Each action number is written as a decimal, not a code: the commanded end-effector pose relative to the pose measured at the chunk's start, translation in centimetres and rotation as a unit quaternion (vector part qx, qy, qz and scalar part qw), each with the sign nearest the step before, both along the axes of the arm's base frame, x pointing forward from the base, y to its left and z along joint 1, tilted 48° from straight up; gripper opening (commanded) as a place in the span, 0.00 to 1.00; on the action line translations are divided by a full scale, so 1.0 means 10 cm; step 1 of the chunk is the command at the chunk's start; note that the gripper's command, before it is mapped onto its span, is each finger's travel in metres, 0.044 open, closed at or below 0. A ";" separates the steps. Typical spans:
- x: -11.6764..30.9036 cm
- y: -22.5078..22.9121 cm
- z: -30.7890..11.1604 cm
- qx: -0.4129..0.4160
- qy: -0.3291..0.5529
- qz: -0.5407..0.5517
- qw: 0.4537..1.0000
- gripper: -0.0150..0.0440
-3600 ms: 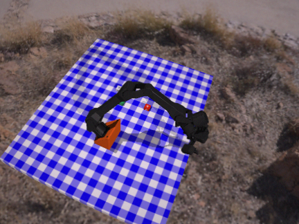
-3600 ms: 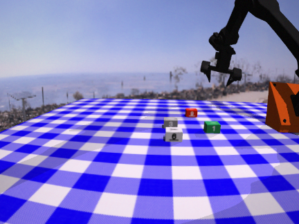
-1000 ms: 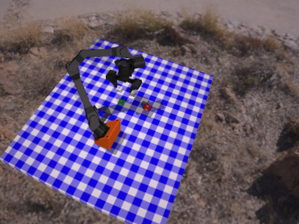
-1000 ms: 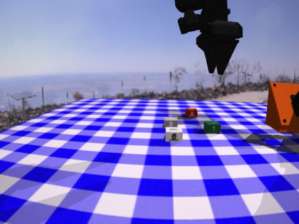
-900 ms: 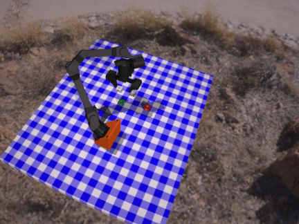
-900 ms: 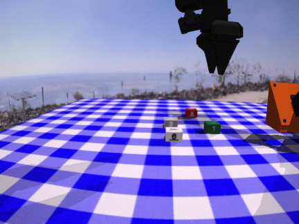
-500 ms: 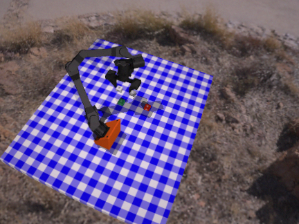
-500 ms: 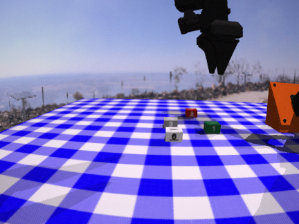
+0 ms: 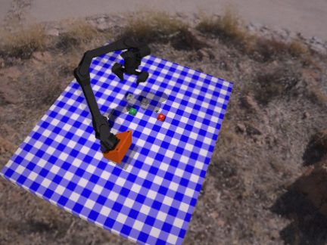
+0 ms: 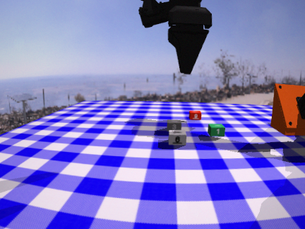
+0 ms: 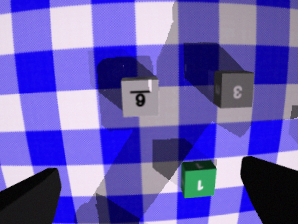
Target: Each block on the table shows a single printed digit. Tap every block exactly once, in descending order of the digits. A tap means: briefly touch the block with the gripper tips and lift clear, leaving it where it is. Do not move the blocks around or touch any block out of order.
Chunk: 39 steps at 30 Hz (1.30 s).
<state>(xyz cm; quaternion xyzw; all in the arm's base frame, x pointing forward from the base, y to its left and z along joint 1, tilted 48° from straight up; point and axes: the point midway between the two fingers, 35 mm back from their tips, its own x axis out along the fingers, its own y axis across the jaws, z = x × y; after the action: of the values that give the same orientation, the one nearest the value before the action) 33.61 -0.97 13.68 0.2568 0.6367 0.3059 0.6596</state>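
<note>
My gripper [image 9: 129, 82] [image 10: 185, 72] [image 11: 151, 173] is open and empty, high above the blocks. A white block [image 9: 130, 97] [image 10: 172, 138] [image 11: 129, 107] shows an underlined digit, upside down in the wrist view, which is a 6. A grey block [image 9: 144, 102] [image 10: 169, 125] [image 11: 222, 97] beside it shows 3. A green block [image 9: 132, 111] [image 10: 212, 131] [image 11: 190, 186] shows 1 and lies between the fingers' lines of view in the wrist view. A red block [image 9: 161, 117] [image 10: 190, 116] has an underlined digit too small to tell; it is outside the wrist view.
The blocks stand apart on a blue and white checked cloth [image 9: 163, 181] [image 10: 123, 212]. The orange arm base [image 9: 120, 150] [image 10: 286, 113] stands on the same cloth. Arm shadows fall across the white and grey blocks.
</note>
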 end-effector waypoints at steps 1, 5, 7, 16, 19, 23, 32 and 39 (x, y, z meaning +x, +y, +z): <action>0.03 0.03 -0.01 0.004 0.006 -0.002 1.000 0.93; 0.03 0.03 -0.01 0.004 0.006 -0.002 1.000 0.93; 0.03 0.03 -0.01 0.004 0.006 -0.002 1.000 0.93; 0.07 -0.03 -0.07 0.004 0.006 -0.002 1.000 0.93; 0.21 -0.31 -0.36 0.002 0.005 -0.002 1.000 0.93; 0.29 -0.55 -0.63 0.002 0.005 -0.002 1.000 0.93; 0.29 -0.55 -0.63 0.002 0.005 -0.002 1.000 0.93; 0.29 -0.55 -0.63 0.002 0.005 -0.002 1.000 0.93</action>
<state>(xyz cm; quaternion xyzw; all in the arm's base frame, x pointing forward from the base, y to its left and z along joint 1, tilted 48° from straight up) 36.49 -6.47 7.57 0.2645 0.6376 0.3040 0.6566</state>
